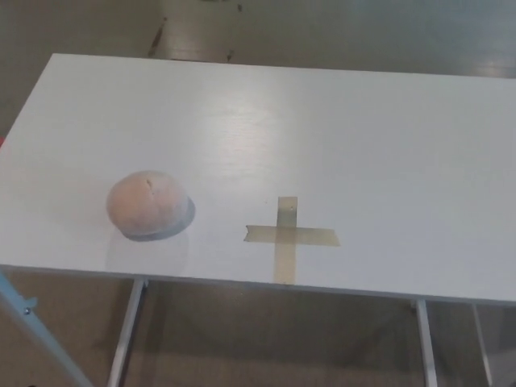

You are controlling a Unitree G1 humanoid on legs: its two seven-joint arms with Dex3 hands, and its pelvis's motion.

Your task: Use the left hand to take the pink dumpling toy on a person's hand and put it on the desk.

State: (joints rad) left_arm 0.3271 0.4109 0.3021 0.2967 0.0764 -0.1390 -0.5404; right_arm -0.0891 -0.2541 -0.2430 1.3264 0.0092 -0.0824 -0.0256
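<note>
a white desk (339,129) fills the head view, its metal legs (127,330) showing below the near edge. a tape cross (287,236) lies near that edge at centre. the pink dumpling (149,205) sits alone on the desk, left of the cross and apart from it. neither hand is in view, so their fingers cannot be judged.
</note>
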